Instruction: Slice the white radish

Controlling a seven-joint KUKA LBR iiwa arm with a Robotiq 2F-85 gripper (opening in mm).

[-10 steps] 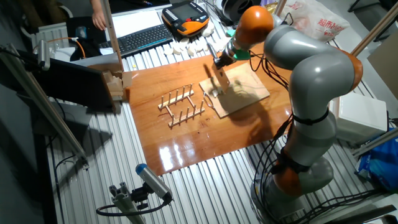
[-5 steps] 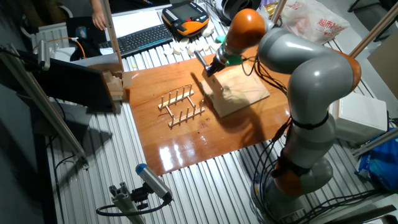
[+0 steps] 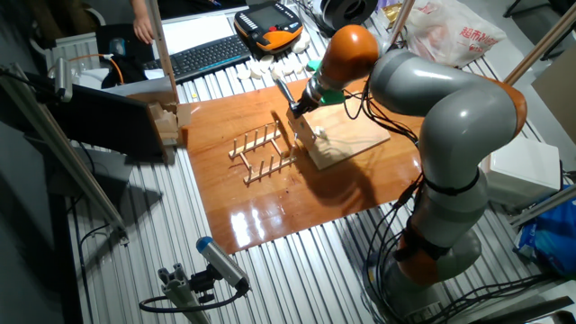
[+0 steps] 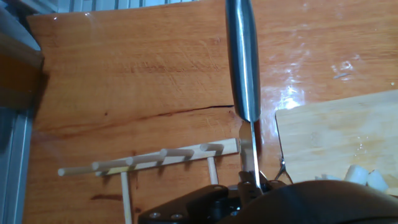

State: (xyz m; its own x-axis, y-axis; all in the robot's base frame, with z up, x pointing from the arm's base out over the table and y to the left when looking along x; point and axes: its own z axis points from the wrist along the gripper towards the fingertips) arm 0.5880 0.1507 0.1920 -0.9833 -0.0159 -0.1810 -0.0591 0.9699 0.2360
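Over the brown table [image 3: 261, 216], just left of the cutting board [image 4: 329, 134], hung with the gripper [image 3: 302, 106] clamped on a knife [image 4: 241, 62]. Pointed the knife's long steel body out across the bare tabletop in the hand view, not at the board. Passed just right of the end of the top bar of the wooden peg rack [image 4: 155, 158] close to the hand. Could not make out the fingers themselves, hidden under the dark housing at the bottom of that view; judged the grip closed only from the knife sitting firm in it.

On the board, near its left edge, lay the white radish [image 4: 364, 176]: small pale pieces, close together, untouched by the knife and off to the right of it. Seen in the fixed view as a pale spot [image 3: 320, 137] just below the hand.

Risks, as judged from here:
- Could snag the rack's pegs on a low swing toward the board, given how near the knife sat.
- Could strike the board's edge instead of the radish if brought down too early.
- Could push the small, smooth radish aside rather than cut it, with nothing holding it.
- Could twist the knife in the grip under side load.
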